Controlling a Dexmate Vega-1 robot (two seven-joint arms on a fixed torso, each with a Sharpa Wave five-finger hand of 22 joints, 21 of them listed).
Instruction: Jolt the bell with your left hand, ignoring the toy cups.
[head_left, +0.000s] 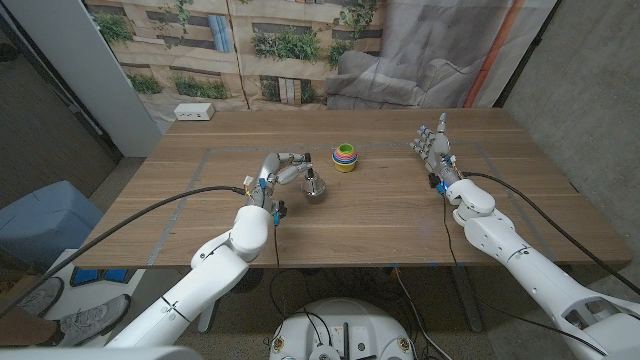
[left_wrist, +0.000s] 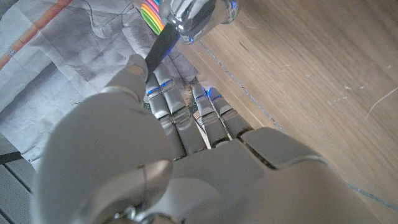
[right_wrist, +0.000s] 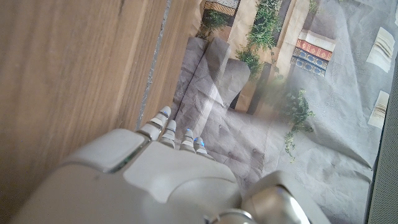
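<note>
Small shiny silver metal bell (head_left: 316, 186): near table centre, just short of the stacked rainbow-coloured plastic toy cups (head_left: 344, 158). Probably light, rigid, slick; liable to slide. Black handle seemingly tilted toward the fingers (left_wrist: 186, 109). Strike the dome side. Left hand (head_left: 280, 170): curled beside bell, grip unclear. Right hand (head_left: 434, 147): spread, empty.

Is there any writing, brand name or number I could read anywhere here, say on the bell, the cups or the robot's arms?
No readable text in any view.
Bell: plain shiny metal, no marking visible.
Toy cups: coloured rings only, no lettering.
Left hand and right hand: no legible labels.
White box at the table's far edge: any print is too small to read.
</note>
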